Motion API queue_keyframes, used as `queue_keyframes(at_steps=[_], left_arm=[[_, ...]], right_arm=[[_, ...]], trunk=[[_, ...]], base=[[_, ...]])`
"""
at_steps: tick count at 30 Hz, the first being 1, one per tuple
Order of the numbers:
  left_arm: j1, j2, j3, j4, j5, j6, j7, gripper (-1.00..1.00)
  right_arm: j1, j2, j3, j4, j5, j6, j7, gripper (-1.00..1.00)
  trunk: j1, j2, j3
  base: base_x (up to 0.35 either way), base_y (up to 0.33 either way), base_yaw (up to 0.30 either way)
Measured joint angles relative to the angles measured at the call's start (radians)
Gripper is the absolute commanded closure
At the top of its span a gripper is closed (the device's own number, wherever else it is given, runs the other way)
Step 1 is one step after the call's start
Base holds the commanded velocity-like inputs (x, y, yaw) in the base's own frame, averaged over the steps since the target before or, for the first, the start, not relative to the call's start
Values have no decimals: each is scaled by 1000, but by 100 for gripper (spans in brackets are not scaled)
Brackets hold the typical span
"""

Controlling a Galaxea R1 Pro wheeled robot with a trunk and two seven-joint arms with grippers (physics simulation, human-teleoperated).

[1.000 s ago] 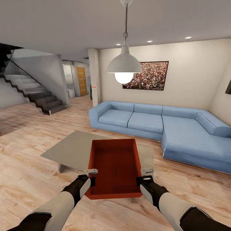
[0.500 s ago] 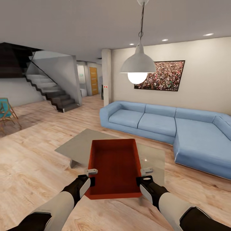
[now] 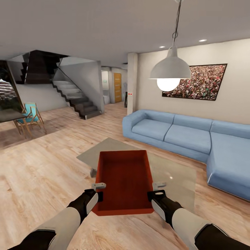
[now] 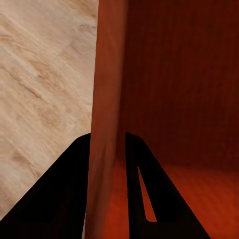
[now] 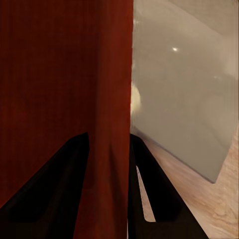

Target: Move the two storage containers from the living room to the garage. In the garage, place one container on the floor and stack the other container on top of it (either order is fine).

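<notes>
The left gripper [image 3: 99,190] is clamping the left wall of the orange-red container [image 3: 124,180], 1 finger on each side of it, and the right gripper [image 3: 158,189] is pinching the right wall the same way. The container is hanging level between both arms, near the robot, above the near edge of a low grey bench [image 3: 173,170] and the wood-plank floor [image 3: 45,173]. Farther right, a blue sofa [image 3: 180,133] is sitting under a white hanging lamp [image 3: 170,69]; a staircase [image 3: 74,97] is standing at the far left.
</notes>
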Motion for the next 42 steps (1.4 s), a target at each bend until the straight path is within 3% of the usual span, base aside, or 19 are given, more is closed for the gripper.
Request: queue_keyframes(at_steps=[42], left_arm=[[0, -1, 0, 0, 0, -1, 1, 100]], right_arm=[[0, -1, 2, 0, -2, 0, 0, 100]], trunk=[[0, 0, 0]], base=[[0, 0, 300]])
